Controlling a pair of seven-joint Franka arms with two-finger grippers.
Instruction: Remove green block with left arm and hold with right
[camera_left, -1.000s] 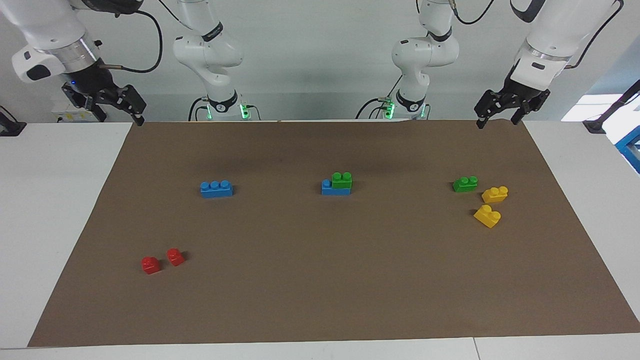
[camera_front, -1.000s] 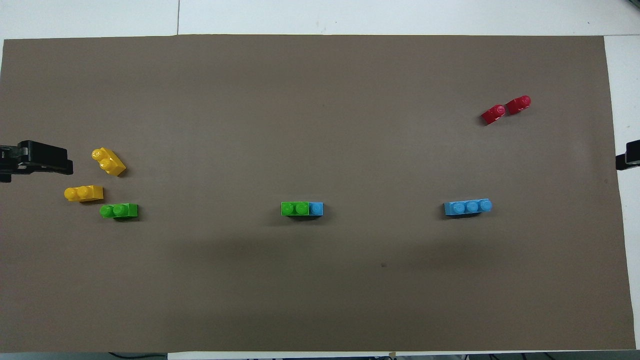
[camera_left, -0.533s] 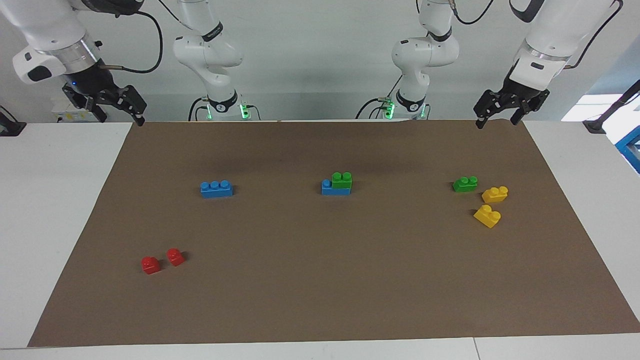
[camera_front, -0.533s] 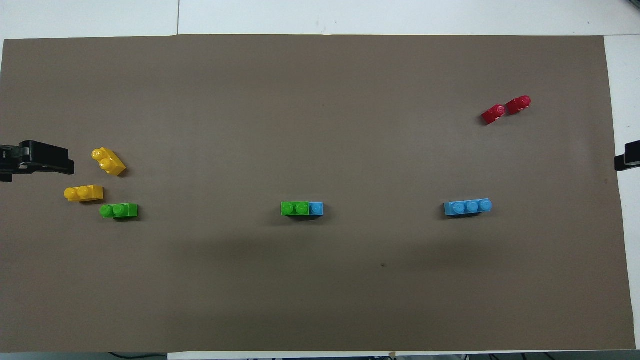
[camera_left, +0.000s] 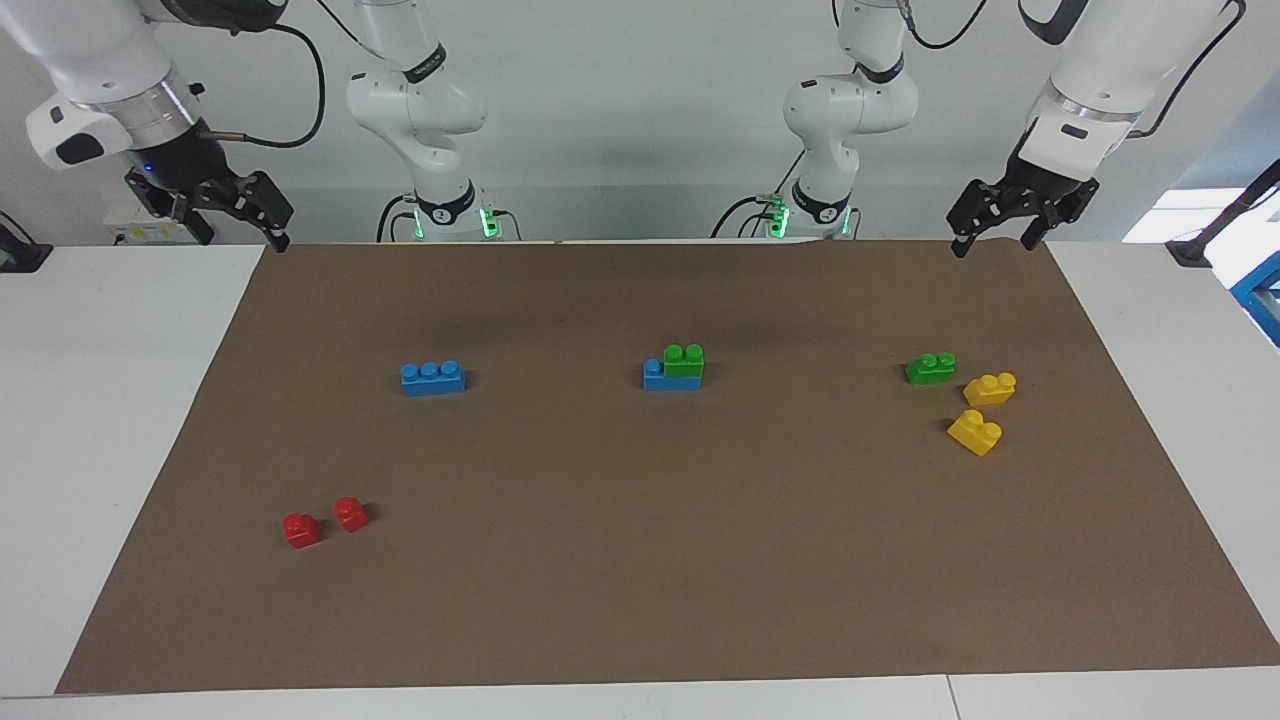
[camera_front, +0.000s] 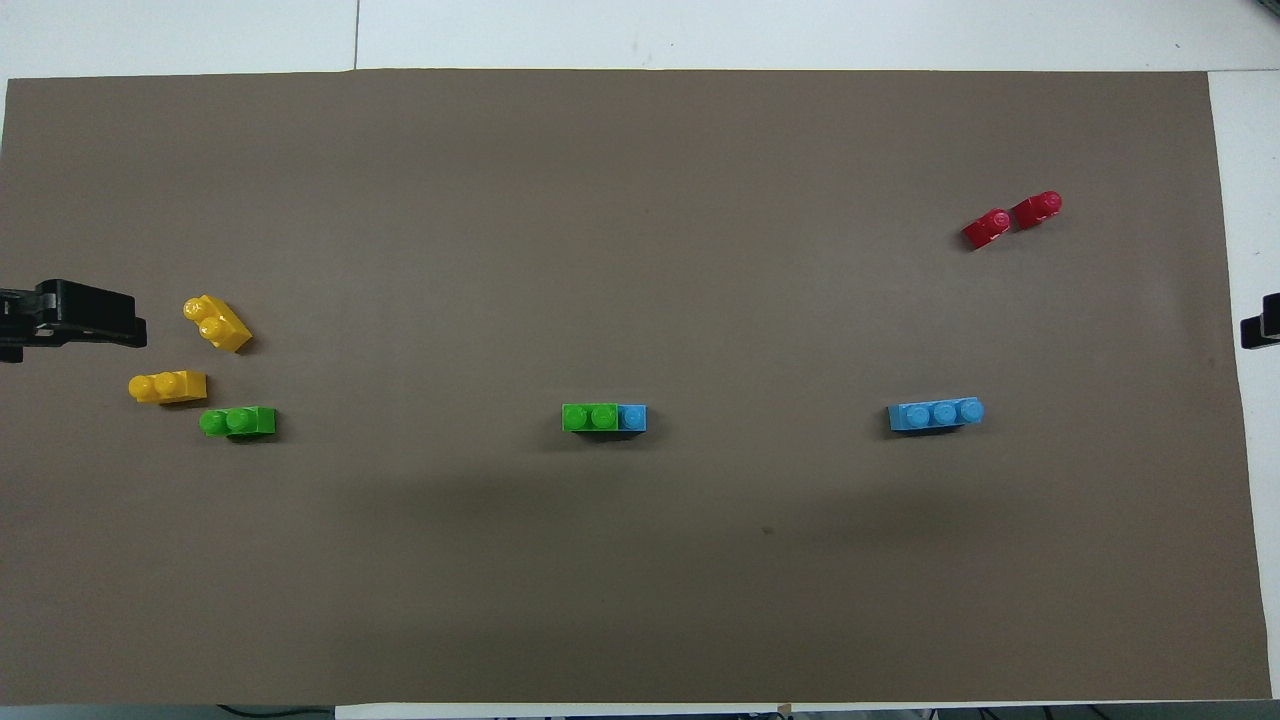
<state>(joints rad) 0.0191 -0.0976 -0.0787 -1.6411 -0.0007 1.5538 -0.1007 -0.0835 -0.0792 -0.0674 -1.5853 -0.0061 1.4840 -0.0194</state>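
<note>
My right claw (camera_left: 243, 238) has edged slightly outward in the past second while every brick has stayed put. It hangs spread and empty by the middle of the brown mat's (camera_left: 640, 560) short edge at its own end of the table. My left claw (camera_left: 994, 240), also spread wide and holding nothing, hovers by the middle of the mat's other short edge, well apart from the green block (camera_left: 684, 360). That block sits at mid-table pressed onto a blue brick (camera_left: 654, 376), leaving one blue stud bare.
</note>
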